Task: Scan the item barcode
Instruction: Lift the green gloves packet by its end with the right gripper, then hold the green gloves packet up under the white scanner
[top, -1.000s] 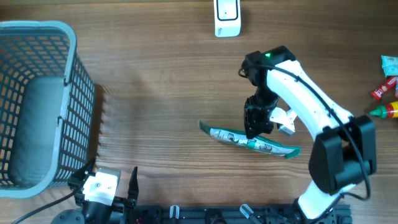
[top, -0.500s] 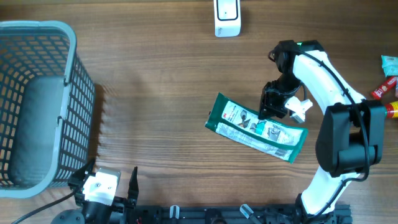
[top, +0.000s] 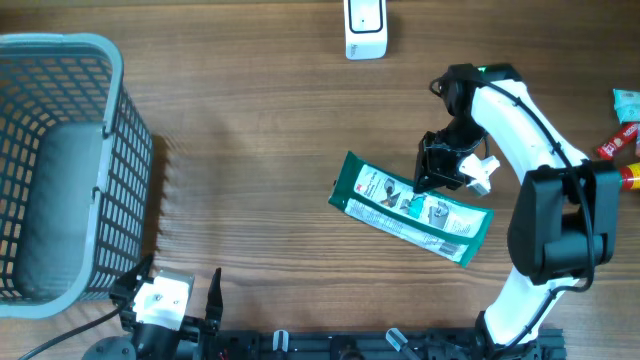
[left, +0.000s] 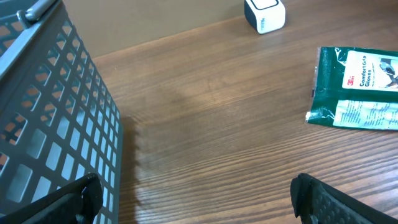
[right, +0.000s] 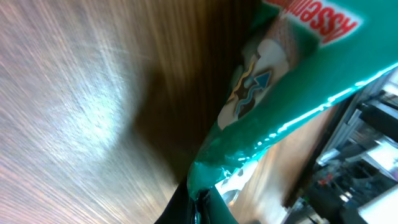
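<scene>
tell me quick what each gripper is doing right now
left gripper: open, empty
right gripper: shut on the packet

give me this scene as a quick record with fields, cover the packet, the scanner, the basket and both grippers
item: green packet, printed face up, right of the middle
right gripper: shut on the packet's far edge
left gripper: open, holding nothing, beside the basket
scanner: white scanner at the far side, apart from the packet
basket: grey basket at the left
other: small items at the right edge, too small to name
</scene>
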